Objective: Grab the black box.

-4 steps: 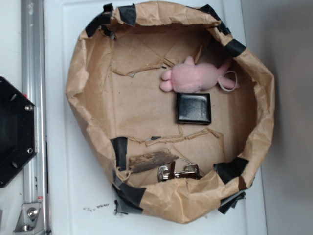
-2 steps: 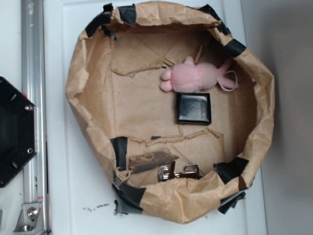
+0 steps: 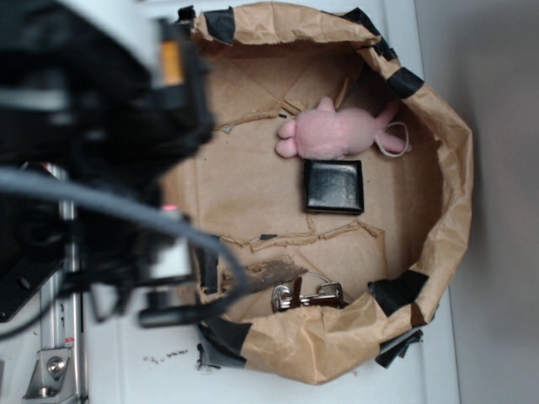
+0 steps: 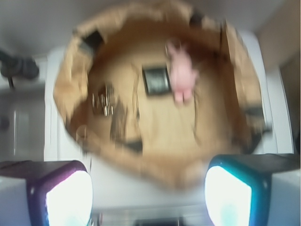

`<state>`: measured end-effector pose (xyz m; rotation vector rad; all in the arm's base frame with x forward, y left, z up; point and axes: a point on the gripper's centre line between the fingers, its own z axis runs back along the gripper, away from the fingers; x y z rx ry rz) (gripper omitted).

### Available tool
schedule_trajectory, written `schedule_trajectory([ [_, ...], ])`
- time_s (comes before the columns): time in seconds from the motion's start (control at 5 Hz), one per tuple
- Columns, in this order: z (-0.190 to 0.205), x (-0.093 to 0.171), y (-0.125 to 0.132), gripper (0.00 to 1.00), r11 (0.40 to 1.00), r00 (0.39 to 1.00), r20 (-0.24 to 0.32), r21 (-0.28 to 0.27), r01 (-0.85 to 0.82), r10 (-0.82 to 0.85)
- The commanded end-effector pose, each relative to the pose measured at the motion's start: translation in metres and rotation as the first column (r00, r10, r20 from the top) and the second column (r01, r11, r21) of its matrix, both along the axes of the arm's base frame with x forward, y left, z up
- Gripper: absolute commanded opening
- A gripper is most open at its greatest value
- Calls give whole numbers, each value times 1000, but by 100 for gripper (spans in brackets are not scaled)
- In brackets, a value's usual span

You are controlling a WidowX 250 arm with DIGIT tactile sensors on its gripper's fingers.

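Blurred arm (image 3: 93,126) has entered left; glossy square black box (image 3: 334,186) unmoved.

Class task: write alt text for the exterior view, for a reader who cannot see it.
A small black box lies flat in a brown paper basin, just below a pink plush. A blurred dark robot arm fills the left side, covering part of the basin. A metal clip lies near the lower rim.

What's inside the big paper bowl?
Inside the paper bowl: a pink plush, the black box just beside it, a metal clip and a bark-like strip. The blurred arm covers the bowl's left part.
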<state>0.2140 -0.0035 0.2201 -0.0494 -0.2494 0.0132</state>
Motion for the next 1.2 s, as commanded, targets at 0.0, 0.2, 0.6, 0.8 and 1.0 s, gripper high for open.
schedule_trajectory([
  [0.0,-71,33,18,100,993,994,-22,37,111,-110],
  [0.2,-71,33,18,100,993,994,-22,37,111,-110],
  [0.6,-71,33,18,100,993,994,-22,37,111,-110],
  [0.8,-101,56,23,100,993,996,-14,72,93,-93],
  [1.0,-123,72,14,100,992,993,-29,60,113,-111],
])
